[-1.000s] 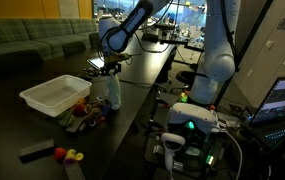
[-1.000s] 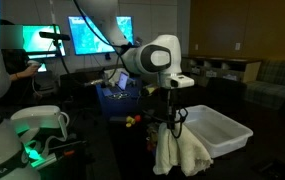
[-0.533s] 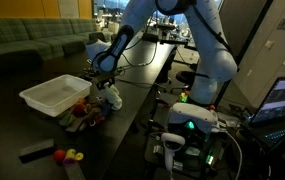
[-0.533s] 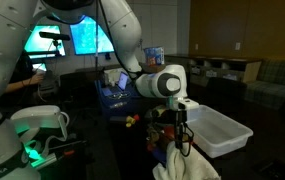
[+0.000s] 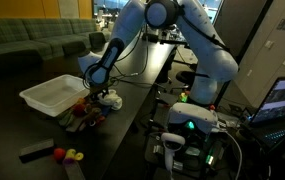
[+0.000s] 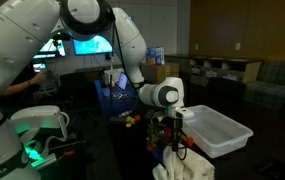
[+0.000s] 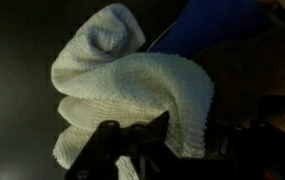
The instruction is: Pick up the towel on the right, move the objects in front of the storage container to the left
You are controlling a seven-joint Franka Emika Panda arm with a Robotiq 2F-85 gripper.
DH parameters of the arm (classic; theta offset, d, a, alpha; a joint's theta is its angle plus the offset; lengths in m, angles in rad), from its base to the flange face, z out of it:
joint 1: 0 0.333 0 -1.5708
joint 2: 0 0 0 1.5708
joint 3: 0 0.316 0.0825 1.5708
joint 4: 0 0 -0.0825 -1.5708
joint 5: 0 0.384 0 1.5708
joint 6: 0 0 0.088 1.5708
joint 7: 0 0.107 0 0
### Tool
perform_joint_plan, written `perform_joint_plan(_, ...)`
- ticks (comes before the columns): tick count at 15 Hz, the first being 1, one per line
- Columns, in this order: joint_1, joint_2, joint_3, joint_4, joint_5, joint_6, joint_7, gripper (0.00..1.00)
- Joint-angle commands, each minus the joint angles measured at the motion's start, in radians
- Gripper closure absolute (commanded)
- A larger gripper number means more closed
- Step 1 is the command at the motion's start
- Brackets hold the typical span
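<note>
My gripper (image 7: pixel 172 138) is shut on the towel (image 7: pixel 132 85), a cream rumpled cloth that fills the wrist view and bunches out past the dark fingers (image 7: pixel 107 145). In both exterior views the gripper (image 5: pixel 104 92) (image 6: pixel 174 138) is low over the dark table, with the towel (image 5: pixel 111 99) (image 6: pixel 187 166) piled under it. The objects (image 5: pixel 85 115), small red, yellow and brown toys, lie just beside the towel, in front of the white storage container (image 5: pixel 40 97) (image 6: pixel 232 130). More of the small objects (image 6: pixel 132 121) show behind the gripper.
A black block (image 5: pixel 37 152) and a red and yellow toy (image 5: pixel 72 155) lie near the table's front end. A device with green lights (image 5: pixel 187 125) and a laptop (image 5: pixel 282 100) stand beside the table. A blue box (image 6: pixel 117 97) sits behind the gripper.
The arm has come down and shifted toward the toys with the towel held. The towel hung free before and now bunches on the table.
</note>
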Motion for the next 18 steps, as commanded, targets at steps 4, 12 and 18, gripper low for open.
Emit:
perform_joint_plan(4,0.031,0.009,0.074,0.038,0.127,0.021,-0.112,0.96)
perform_joint_plan(12,0.147,0.016,0.135,0.073,0.205,0.018,-0.103,0.96)
perform_joint_plan(18,0.245,0.043,0.163,0.161,0.253,0.004,-0.044,0.96)
